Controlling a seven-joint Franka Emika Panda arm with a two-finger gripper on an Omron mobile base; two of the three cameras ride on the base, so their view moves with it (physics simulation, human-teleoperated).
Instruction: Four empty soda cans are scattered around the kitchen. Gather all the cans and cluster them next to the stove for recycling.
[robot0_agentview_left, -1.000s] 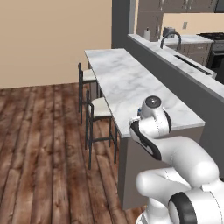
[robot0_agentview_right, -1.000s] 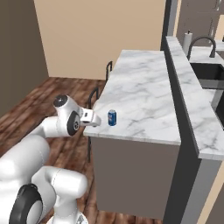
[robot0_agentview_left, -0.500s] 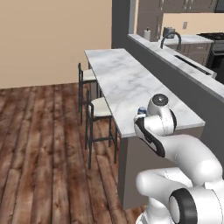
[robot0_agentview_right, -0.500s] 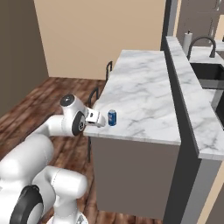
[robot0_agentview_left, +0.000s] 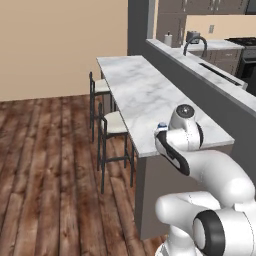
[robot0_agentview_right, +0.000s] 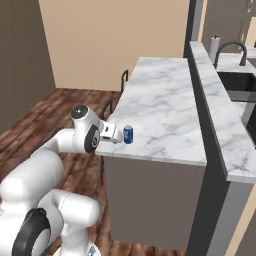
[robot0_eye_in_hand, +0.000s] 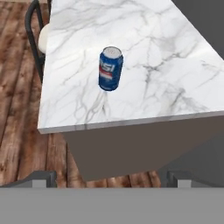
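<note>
Blue soda can (robot0_eye_in_hand: 110, 68) sits upright near the marble counter (robot0_eye_in_hand: 166, 65) edge. Gripper (robot0_agentview_right: 118, 135) is just beside it, jaws spread wide, gripping nothing.

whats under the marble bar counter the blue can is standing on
Two dark-framed stools with pale seats are tucked under the marble bar counter's overhang above the wood floor. A plain grey panel closes the near end. The blue can stands upright on top. Anything farther underneath is covered.

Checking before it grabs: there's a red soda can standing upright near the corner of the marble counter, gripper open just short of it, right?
Not quite: the soda can is blue, not red, as the hand view shows. It does stand upright near the marble counter's corner, with the gripper open just short of it.
</note>
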